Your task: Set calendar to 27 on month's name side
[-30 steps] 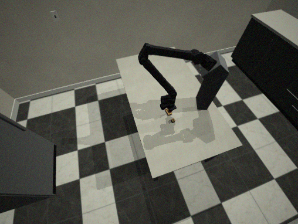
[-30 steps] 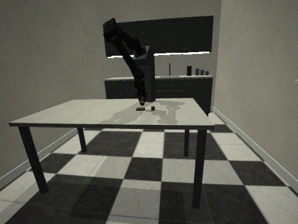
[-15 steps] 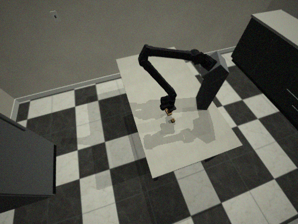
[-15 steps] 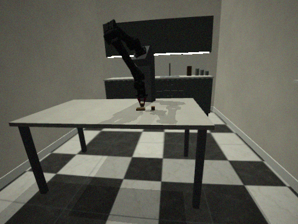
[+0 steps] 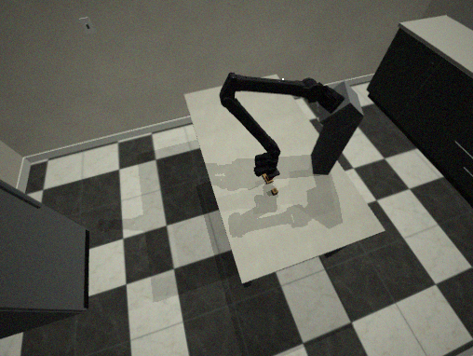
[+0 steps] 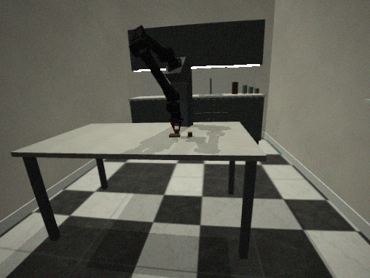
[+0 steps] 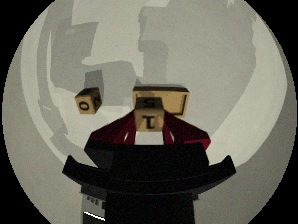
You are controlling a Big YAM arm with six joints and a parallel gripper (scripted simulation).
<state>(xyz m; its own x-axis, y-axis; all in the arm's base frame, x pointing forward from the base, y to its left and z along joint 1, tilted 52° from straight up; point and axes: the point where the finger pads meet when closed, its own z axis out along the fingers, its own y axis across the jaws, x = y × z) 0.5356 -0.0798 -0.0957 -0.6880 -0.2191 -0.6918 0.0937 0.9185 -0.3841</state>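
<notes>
End effector [image 5: 266, 177] [image 6: 176, 132] [image 7: 149, 113] fingers, glossy red, grip a wooden cube [image 5: 265, 176] [image 6: 177, 130] [image 7: 149, 121] marked 1; another cube [image 5: 275, 191] [image 6: 190, 134] [image 7: 88, 101] sits apart on the smooth desk [image 5: 279, 252] [image 6: 109, 140] [image 7: 210, 65].

Compared with the earlier views, the claw [image 5: 266, 176] [image 6: 176, 130] [image 7: 149, 113], with the cube marked 1 and 5 [image 5: 265, 177] [image 6: 177, 130] [image 7: 149, 120] gripped, has been lowered closer to the tray [image 5: 270, 182] [image 6: 174, 135] [image 7: 176, 95].
</notes>
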